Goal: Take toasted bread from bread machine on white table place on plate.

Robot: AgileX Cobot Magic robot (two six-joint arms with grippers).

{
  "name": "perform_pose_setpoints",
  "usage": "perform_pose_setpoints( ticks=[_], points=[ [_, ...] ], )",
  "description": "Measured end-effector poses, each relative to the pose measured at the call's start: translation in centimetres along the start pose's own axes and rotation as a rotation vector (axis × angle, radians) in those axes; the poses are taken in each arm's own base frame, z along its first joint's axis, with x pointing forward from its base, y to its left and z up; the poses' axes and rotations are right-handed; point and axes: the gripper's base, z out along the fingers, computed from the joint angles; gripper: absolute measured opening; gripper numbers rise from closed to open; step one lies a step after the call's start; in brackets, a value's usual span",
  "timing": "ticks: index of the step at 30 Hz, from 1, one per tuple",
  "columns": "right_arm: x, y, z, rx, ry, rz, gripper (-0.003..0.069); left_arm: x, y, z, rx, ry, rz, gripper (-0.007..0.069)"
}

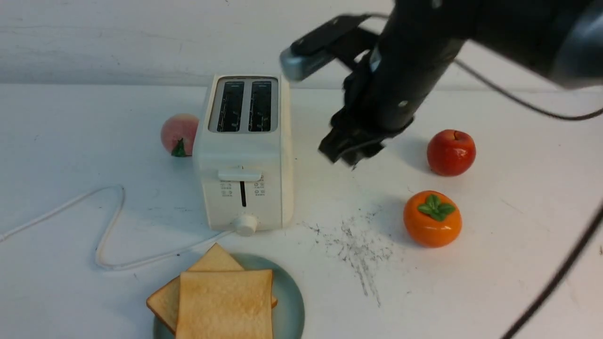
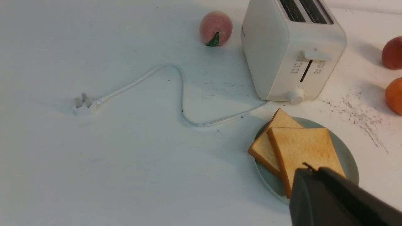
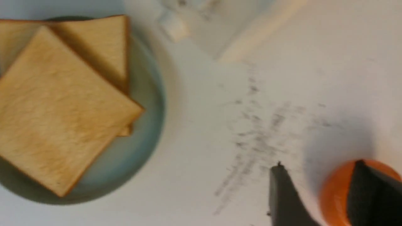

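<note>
Two slices of toasted bread lie overlapped on the blue-green plate (image 1: 291, 301) at the near edge of the white table (image 1: 70, 155): the top slice (image 1: 225, 303) over the lower slice (image 1: 212, 261). The cream bread machine (image 1: 245, 155) stands behind the plate with both slots empty. My right gripper (image 1: 351, 148) hangs in the air right of the bread machine; in the right wrist view it (image 3: 318, 175) is open and empty. My left gripper (image 2: 309, 171) is shut and empty high above the table. It is out of the front view.
A peach (image 1: 179, 133) sits left of the bread machine. A red apple (image 1: 451, 152) and an orange persimmon (image 1: 432, 218) sit to its right. The white cord (image 1: 110, 221) loops to the left, ending in a plug (image 2: 83, 105). Dark scratch marks (image 1: 358, 245) lie right of the plate.
</note>
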Motion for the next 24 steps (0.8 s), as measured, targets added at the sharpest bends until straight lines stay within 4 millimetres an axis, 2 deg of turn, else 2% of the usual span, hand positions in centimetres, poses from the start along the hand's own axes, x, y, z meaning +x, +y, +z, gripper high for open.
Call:
perform_pose_setpoints(
  ticks=[1,3,4,6,8,9,10,11,12,13,14,16,17,18,19,20,23,24],
  points=[
    [0.5,-0.6,-3.3,0.065,-0.053,0.028,0.0094,-0.2,-0.1,0.0,0.006,-0.019,0.000,-0.0014],
    [1.4,-0.9,-7.9,0.108,-0.141,0.077,0.0003,-0.4,-0.1,0.0,0.012,-0.040,0.000,-0.0014],
    [1.9,-1.0,-9.7,0.118,-0.180,0.102,-0.0009,-0.5,-0.1,0.0,0.016,-0.054,0.000,-0.0014],
    [3.8,-0.9,-15.1,0.132,-0.298,0.150,-0.0016,-0.8,-0.2,0.0,0.027,-0.088,0.000,-0.0014],
    [5.4,-0.8,-18.4,0.140,-0.373,0.180,-0.0016,-1.1,-0.3,-0.1,0.038,-0.118,-0.001,-0.0014],
    [6.8,-0.6,-20.7,0.144,-0.431,0.197,-0.0014,-1.2,-0.4,-0.1,0.044,-0.135,-0.001,-0.0014],
    [6.8,-0.6,-20.6,0.143,-0.429,0.197,-0.0013,-1.2,-0.4,-0.1,0.046,-0.138,-0.002,-0.0014],
    [9.4,-0.2,-23.2,0.148,-0.505,0.207,-0.0011,-1.5,-0.5,-0.1,0.055,-0.166,-0.002,-0.0014],
    [9.6,-0.2,-23.7,0.150,-0.528,0.210,-0.0010,-1.5,-0.5,-0.1,0.055,-0.166,-0.002,-0.0014],
    [12.5,0.2,-25.2,0.157,-0.600,0.223,-0.0009,-1.8,-0.6,-0.2,0.065,-0.198,-0.002,-0.0014],
    [12.9,0.3,-25.7,0.160,-0.614,0.223,-0.0009,-1.8,-0.6,-0.2,0.066,-0.202,-0.002,-0.0014],
    [17.1,0.9,-26.7,0.173,-0.720,0.263,-0.0009,-2.1,-0.8,0.1,0.085,-0.249,-0.002,-0.0013],
    [17.4,0.9,-26.1,0.176,-0.711,0.265,-0.0009,-2.1,-0.8,0.2,0.087,-0.253,-0.002,-0.0013],
    [20.5,1.4,-25.8,0.185,-0.777,0.296,-0.0009,-2.1,-0.9,0.6,0.102,-0.272,-0.005,-0.0013],
    [21.9,1.6,-25.5,0.185,-0.825,0.316,-0.0009,-2.1,-1.0,1.0,0.115,-0.284,-0.009,-0.0013],
    [24.6,2.1,-24.9,0.193,-0.898,0.334,-0.0009,-1.9,-1.2,1.6,0.130,-0.294,-0.015,-0.0013],
    [29.8,3.0,-21.8,0.220,-1.044,0.344,-0.0009,-1.3,-1.6,3.4,0.179,-0.308,-0.044,-0.0013],
    [30.6,3.2,-20.6,0.220,-1.060,0.354,-0.0009,-1.2,-1.6,3.7,0.191,-0.311,-0.053,-0.0013]
  ],
)
